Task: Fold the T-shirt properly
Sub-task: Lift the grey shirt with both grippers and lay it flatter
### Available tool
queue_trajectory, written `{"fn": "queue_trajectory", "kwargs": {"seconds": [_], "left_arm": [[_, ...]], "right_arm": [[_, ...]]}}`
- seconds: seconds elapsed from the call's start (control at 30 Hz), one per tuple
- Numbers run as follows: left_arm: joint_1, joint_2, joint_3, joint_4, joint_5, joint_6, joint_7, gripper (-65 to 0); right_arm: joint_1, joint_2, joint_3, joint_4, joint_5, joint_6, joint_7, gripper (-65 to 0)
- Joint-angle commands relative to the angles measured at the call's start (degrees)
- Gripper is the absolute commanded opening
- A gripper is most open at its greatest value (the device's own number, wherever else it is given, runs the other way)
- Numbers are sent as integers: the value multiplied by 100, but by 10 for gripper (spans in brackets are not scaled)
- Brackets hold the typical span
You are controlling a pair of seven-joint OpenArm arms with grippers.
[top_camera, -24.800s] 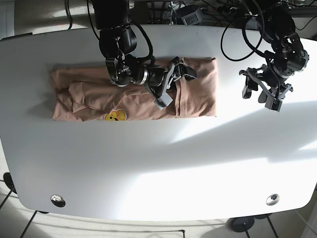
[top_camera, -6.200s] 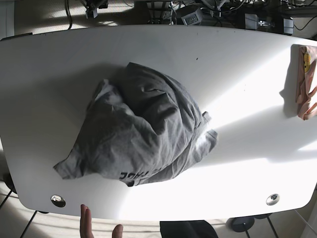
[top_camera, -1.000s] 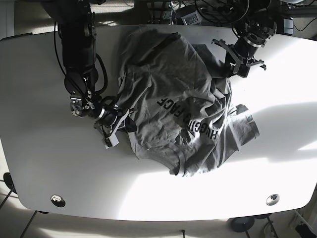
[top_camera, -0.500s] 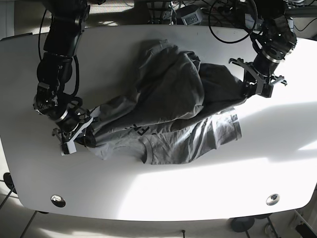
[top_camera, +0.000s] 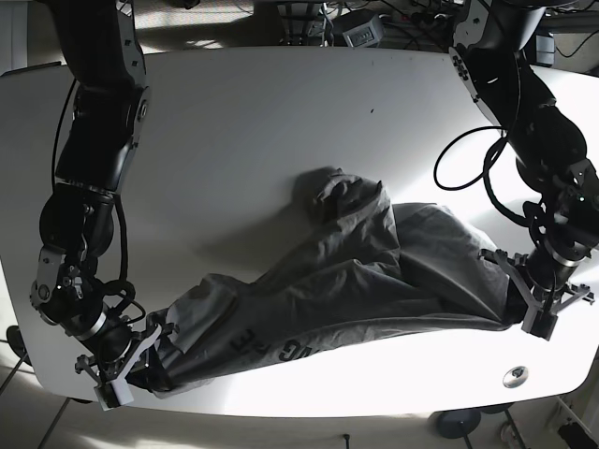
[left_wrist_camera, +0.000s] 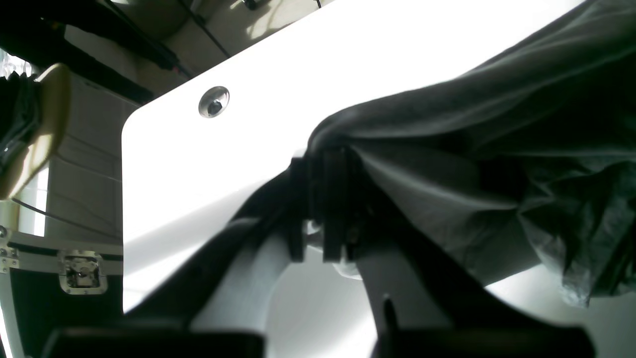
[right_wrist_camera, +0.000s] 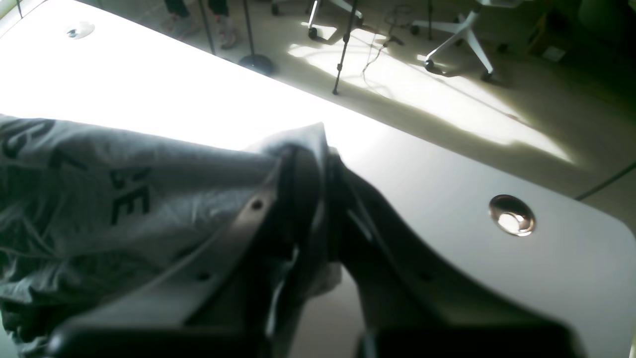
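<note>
Holding the gray T-shirt (top_camera: 356, 281) tight at both ends, my left gripper (top_camera: 532, 304) and right gripper (top_camera: 131, 360) stretch it high over the white table (top_camera: 281, 122).

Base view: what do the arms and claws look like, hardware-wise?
Both arms are glossy black, chunky segmented links with loose black cables looping beside them. The left claw and right claw are black with pale grey finger tips. No sleeves or readable markings.

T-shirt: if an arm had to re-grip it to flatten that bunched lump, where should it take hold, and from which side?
With both grippers shut on the T-shirt, the bunched lump lies beyond the stretched span. Probably pinch its raised far edge from above, on the table's far side, and pull outward.
</note>
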Motion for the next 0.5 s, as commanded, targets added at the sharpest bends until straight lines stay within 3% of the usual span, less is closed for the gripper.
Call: {"fn": "queue_trajectory", "kwargs": {"seconds": [0.03,0.13,0.27,0.37,0.5], "left_arm": [[-775,-290,52,-132,-56,34,0,-650],[-1900,-493,201,-598,-56,34,229,-650],[-2366,-721,474,-598,-65,34,299,-650],[-2041,-712,491,-492,-74,34,308,-650],[-573,-660,456,299,-83,34,299,-650]], "right_arm": [[696,108,-8,-64,115,-25,224,-631],[1549,239,-25,-275,115,-25,172,-631],[2077,363,-25,-266,133,-25,-215,-631],[1830,371,27,-258,177,-25,-285,-631],[424,336,537,569,177,-17,-338,-631]]}}
